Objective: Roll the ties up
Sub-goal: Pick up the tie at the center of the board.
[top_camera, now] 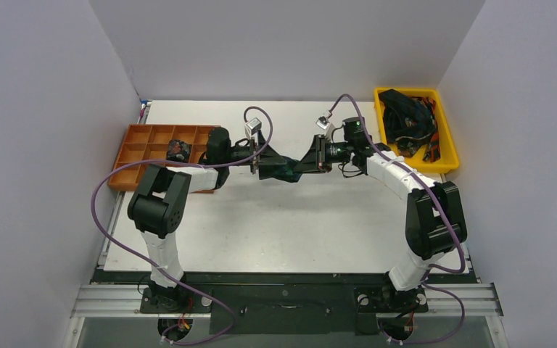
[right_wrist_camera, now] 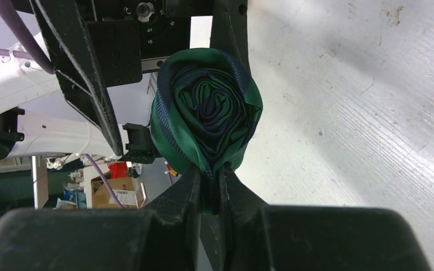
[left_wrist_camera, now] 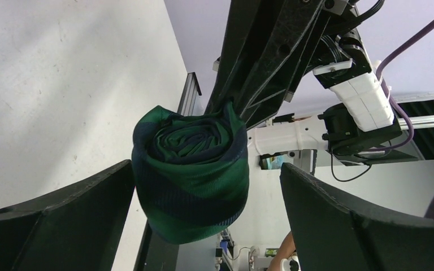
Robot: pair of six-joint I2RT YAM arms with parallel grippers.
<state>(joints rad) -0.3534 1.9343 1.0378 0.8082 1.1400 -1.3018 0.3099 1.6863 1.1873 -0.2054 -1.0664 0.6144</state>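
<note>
A tie point(top_camera: 283, 170) in green and navy, rolled into a tight coil, hangs in the air over the middle of the table. My right gripper point(right_wrist_camera: 209, 176) is shut on the coil's outer edge, and the spiral end of the tie point(right_wrist_camera: 206, 113) faces its camera. My left gripper point(left_wrist_camera: 206, 169) is open, with one finger point(left_wrist_camera: 62, 214) on each side of the coil point(left_wrist_camera: 192, 169), and I cannot tell whether either finger touches it. In the top view the two grippers face each other, left gripper point(top_camera: 260, 162) and right gripper point(top_camera: 313, 161), with the coil between them.
An orange compartment tray point(top_camera: 127, 156) lies at the table's left, with one small dark coil point(top_camera: 178, 151) in a cell. A yellow bin point(top_camera: 450, 141) at the back right holds a tangle of loose dark ties point(top_camera: 406, 119). Grey walls close in both sides.
</note>
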